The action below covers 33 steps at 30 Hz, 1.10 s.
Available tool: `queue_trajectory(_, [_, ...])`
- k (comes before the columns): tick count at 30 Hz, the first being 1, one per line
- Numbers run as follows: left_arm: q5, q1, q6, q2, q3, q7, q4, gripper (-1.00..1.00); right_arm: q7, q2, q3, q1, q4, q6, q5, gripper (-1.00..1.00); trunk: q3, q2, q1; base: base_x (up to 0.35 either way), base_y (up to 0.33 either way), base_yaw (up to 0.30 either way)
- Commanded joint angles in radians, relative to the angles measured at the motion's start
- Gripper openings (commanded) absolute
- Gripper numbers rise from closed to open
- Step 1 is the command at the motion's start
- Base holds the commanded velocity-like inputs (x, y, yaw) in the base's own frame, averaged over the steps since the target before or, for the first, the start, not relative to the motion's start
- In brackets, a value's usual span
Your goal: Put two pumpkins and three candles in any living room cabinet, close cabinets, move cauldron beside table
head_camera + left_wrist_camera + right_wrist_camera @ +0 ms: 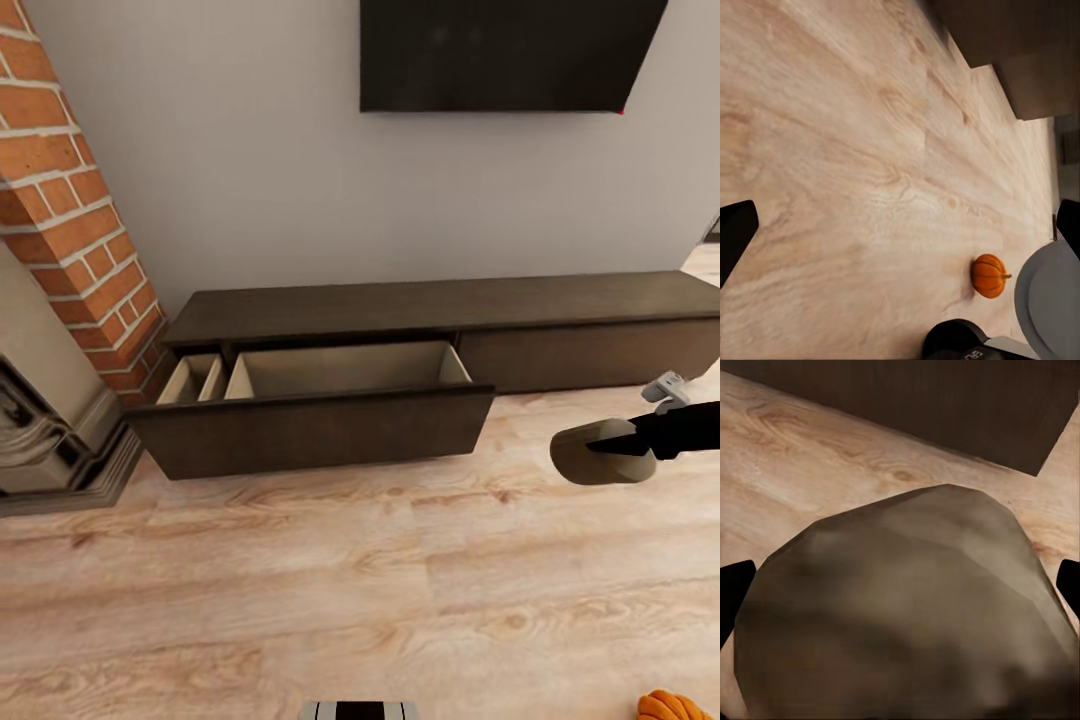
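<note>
The long dark brown cabinet stands against the wall with its left drawer pulled out, and the part of the pale beige inside that shows is bare. To the right of that drawer, above the floor, my right gripper is shut on a dull beige-brown squat candle. In the right wrist view the candle bulges between the black fingertips. One orange pumpkin lies on the floor by my base, and it lies as pumpkin under my left gripper, which hangs open.
A red brick fireplace with a grey stone surround rises left of the cabinet. A black TV hangs on the wall above. Pale wood floor stretches between me and the drawer. A second, narrower compartment of the open drawer lies at the far left.
</note>
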State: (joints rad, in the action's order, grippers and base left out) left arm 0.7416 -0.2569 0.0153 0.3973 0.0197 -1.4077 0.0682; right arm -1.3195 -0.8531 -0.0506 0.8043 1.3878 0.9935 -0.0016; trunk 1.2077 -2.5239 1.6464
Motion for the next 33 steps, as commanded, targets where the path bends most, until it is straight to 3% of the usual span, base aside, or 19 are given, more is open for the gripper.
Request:
queue_trajectory(1, [-0.002,-0.001,0.002,0.000,0.002,-0.002,-0.001,1.00,-0.002,-0.001,-0.001,0.001,0.000,0.013,-0.003,-1.00,0.001,0.000,0.000,0.335,-0.002,0.276])
queue_trajectory(6, [-0.002,-0.001,0.002,0.000,0.002,-0.002,-0.001,1.00,-0.003,-0.001,0.000,0.001,0.000,0.013,-0.003,-1.00,0.004,0.000,0.000,0.338,0.006,0.254])
queue_trajectory(18, [-0.002,-0.001,0.000,0.000,0.002,-0.002,-0.001,1.00,-0.001,0.001,0.004,0.001,0.006,0.011,-0.006,-1.00,0.005,0.000,0.000,0.311,0.181,0.018])
queue_trajectory(26, [-0.002,-0.001,0.000,-0.002,0.001,0.002,-0.001,1.00,0.003,-0.007,0.107,0.001,0.104,0.045,-0.019,-1.00,0.005,0.000,0.000,0.295,0.233,0.000])
queue_trajectory(32, [-0.003,-0.001,0.000,-0.004,-0.001,0.004,-0.001,1.00,0.009,0.000,0.109,0.001,0.127,0.047,-0.047,-1.00,0.005,0.000,0.000,0.295,0.232,0.000])
queue_trajectory(33, [-0.004,-0.001,0.000,-0.005,-0.001,0.004,-0.001,1.00,0.028,0.016,0.105,0.001,0.134,0.048,-0.043,-1.00,0.005,0.000,0.000,0.296,0.220,0.000])
